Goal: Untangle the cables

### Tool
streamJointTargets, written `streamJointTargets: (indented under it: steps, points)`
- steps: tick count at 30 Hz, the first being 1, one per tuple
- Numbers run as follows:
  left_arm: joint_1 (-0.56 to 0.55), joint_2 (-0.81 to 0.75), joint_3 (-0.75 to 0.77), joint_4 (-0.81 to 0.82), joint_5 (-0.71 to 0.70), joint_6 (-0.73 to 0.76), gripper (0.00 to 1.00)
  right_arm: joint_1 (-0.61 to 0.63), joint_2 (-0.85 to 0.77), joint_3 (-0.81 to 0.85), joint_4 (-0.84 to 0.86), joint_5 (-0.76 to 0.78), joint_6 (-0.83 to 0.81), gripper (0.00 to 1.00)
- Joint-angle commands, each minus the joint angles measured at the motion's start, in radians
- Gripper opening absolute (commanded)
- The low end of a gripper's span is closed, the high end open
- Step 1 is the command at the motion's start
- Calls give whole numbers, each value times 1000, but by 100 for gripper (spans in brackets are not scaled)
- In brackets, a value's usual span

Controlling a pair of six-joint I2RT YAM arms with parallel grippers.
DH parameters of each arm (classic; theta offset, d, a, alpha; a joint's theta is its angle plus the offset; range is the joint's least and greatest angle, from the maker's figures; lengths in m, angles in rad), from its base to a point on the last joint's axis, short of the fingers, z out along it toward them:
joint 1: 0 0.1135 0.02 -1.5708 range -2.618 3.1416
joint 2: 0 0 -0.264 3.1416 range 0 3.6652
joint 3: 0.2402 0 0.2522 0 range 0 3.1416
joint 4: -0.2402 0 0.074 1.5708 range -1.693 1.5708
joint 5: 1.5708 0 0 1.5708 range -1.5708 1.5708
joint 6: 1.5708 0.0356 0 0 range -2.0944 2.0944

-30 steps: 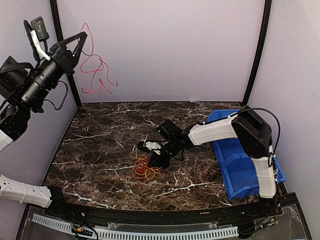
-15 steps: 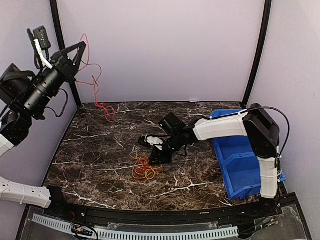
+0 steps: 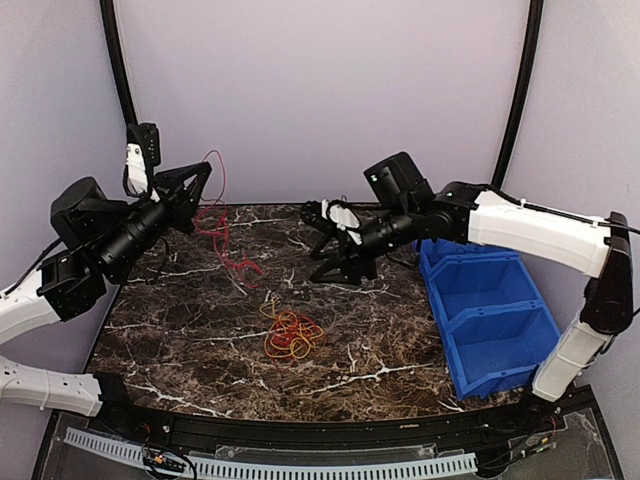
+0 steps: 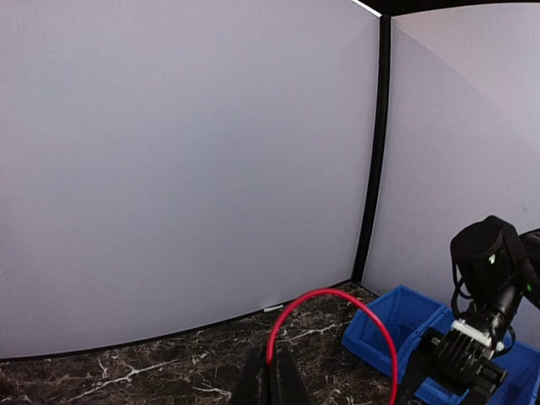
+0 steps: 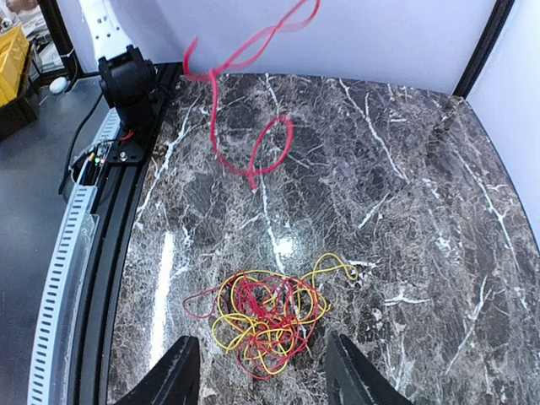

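Along the right edge of the marble table (image 3: 180,330) sits a blue bin (image 3: 470,300) with three compartments. Black posts (image 3: 520,90) stand at the far corners against pale walls. Nothing lies between either arm and the wires.

At the far left, the left gripper (image 4: 269,375) is raised above the table with its fingers pinched together on a red cable (image 3: 215,222). The cable arcs up from the fingers and trails down in loose loops towards the table's far left part. Whether its end touches the surface is unclear.

The right gripper (image 5: 261,380) hangs over the far middle of the table, spread wide and holding nothing. A knotted bundle (image 3: 292,335) of yellow, orange and red wire lies on the table near the centre. It is below and nearer than the right gripper, framed between its fingers in the wrist view, and well apart from the left gripper.
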State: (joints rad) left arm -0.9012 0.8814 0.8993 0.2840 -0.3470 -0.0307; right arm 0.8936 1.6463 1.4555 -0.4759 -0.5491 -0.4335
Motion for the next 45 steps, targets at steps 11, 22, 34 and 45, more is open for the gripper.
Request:
streamJointTargets:
  steps: [11, 22, 34, 45]
  points:
    - [-1, 149, -90, 53, 162, 15, 0, -8, -1, 331, -95, -40, 172, 67]
    - [-56, 260, -21, 10, 186, 60, 0, -8, 97, 364, -72, -91, 310, 64]
    - [-66, 257, -36, 27, 188, 46, 0, -10, 109, 352, -37, -10, 349, 3]
    - [-68, 266, -24, 8, 121, 109, 50, -105, -11, 273, -40, 18, 264, 0]
